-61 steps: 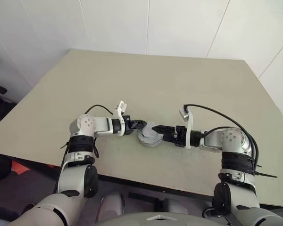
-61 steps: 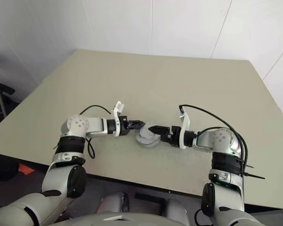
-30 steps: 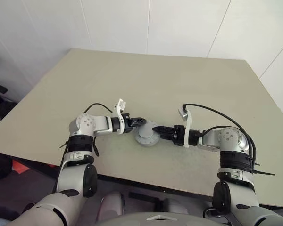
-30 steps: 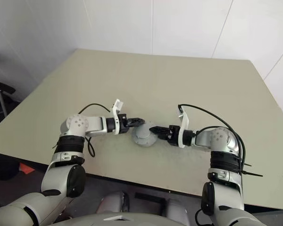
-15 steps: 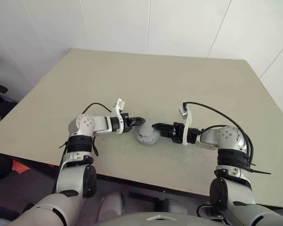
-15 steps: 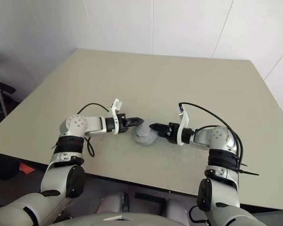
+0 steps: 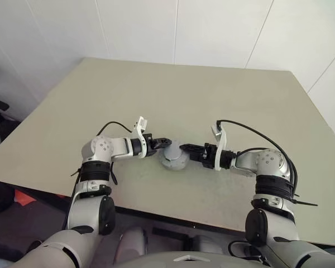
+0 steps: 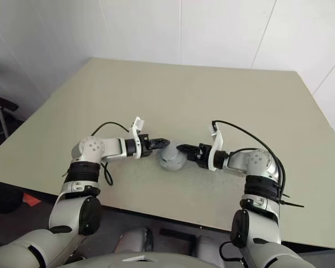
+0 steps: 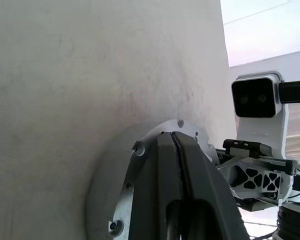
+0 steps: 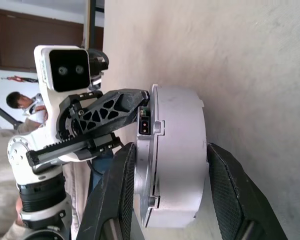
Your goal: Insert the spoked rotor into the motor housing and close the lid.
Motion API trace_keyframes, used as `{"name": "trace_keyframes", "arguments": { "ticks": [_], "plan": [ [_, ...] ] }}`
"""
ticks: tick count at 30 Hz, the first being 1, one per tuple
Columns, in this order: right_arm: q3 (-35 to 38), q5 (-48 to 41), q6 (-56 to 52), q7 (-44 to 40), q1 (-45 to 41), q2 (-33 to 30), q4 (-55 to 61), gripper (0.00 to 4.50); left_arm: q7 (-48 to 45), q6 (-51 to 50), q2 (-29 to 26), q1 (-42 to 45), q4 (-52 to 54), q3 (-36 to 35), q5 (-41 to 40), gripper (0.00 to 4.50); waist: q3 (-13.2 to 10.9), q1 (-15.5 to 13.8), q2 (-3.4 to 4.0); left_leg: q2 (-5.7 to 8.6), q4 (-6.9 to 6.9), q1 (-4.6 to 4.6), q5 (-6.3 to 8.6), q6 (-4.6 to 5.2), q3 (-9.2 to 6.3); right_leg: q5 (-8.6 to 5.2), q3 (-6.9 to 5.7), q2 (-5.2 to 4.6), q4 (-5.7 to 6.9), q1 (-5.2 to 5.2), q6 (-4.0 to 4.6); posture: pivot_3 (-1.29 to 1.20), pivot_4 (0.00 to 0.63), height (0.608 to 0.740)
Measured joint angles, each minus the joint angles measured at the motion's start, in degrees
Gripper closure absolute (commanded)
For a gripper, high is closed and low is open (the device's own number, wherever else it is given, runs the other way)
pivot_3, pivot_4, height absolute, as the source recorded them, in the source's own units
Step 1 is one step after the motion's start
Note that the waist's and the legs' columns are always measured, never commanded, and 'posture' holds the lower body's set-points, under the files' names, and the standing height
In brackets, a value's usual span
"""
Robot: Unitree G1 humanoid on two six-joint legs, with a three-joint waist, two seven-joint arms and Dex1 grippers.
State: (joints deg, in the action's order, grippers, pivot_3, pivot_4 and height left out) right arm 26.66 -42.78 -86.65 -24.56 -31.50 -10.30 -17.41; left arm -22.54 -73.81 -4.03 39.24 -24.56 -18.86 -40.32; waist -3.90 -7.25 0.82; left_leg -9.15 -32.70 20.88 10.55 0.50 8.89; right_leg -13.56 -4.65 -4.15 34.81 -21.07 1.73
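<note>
We see the motor housing (image 7: 173, 157) just below the frame's centre on the bench (image 7: 184, 100), its lid (image 10: 146, 165) down. Our right hand (image 7: 183, 148) reaches in from the right, its fingers (image 10: 229, 200) straddling and gripping the housing. Our left hand (image 7: 166, 143), fingers pressed together, presses on the lid from the left.

Lid (image 10: 142, 165) shut on motor housing (image 10: 182, 165).
</note>
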Motion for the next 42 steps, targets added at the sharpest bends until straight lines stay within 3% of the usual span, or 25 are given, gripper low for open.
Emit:
{"name": "trace_keyframes", "arguments": {
  "ticks": [13,21,23,35,37,42],
  "plan": [
    [3.1,0.0,1.9,2.4,-2.0,1.7,-4.4,2.44,1.3,4.0,1.4,0.1,1.8,-10.5,-8.1,4.5,0.0,0.1,0.0,0.01,0.0,0.09,0.01,0.01,0.0,0.0,0.0,0.0,0.01,-0.08,0.01,0.0,0.0,0.74],
    [4.9,-0.1,3.1,4.3,-3.5,2.0,-7.3,2.47,3.1,4.5,1.9,0.0,2.1,-10.7,-9.1,4.5,0.0,0.0,0.0,0.01,0.0,0.1,0.0,0.01,0.0,0.01,0.0,0.0,0.01,-0.08,0.01,0.0,0.0,0.74],
    [5.2,-0.1,3.5,4.6,-3.6,2.0,-7.4,2.72,3.4,4.6,1.8,0.0,2.1,-10.7,-9.2,4.5,0.0,0.0,0.0,0.01,0.0,0.1,0.0,0.01,0.01,0.01,0.0,0.0,0.01,-0.08,0.01,0.0,0.0,0.74],
    [7.6,-0.3,5.3,6.8,-4.6,3.0,-10.0,2.72,4.1,5.2,1.7,-1.1,2.1,-10.4,-9.8,4.5,0.0,0.0,0.0,0.01,-0.01,0.13,0.01,0.0,0.01,0.01,0.0,0.0,0.01,-0.09,0.0,0.0,0.0,0.74],
    [7.9,-0.6,5.7,6.8,-4.9,3.1,-10.8,3.23,4.1,5.2,1.6,-1.1,2.1,-10.3,-9.8,4.5,0.0,0.0,0.0,0.01,-0.01,0.13,0.0,0.0,0.01,0.01,0.0,0.0,0.01,-0.09,0.0,0.0,0.0,0.74],
    [8.0,-0.6,6.2,6.9,-5.3,3.0,-11.5,3.29,4.3,5.3,1.4,-1.1,2.1,-10.0,-9.8,4.5,0.0,0.0,0.0,0.01,-0.02,0.12,0.0,0.0,0.01,0.01,0.0,0.0,0.02,-0.08,0.0,0.0,0.0,0.74]
  ]
}}
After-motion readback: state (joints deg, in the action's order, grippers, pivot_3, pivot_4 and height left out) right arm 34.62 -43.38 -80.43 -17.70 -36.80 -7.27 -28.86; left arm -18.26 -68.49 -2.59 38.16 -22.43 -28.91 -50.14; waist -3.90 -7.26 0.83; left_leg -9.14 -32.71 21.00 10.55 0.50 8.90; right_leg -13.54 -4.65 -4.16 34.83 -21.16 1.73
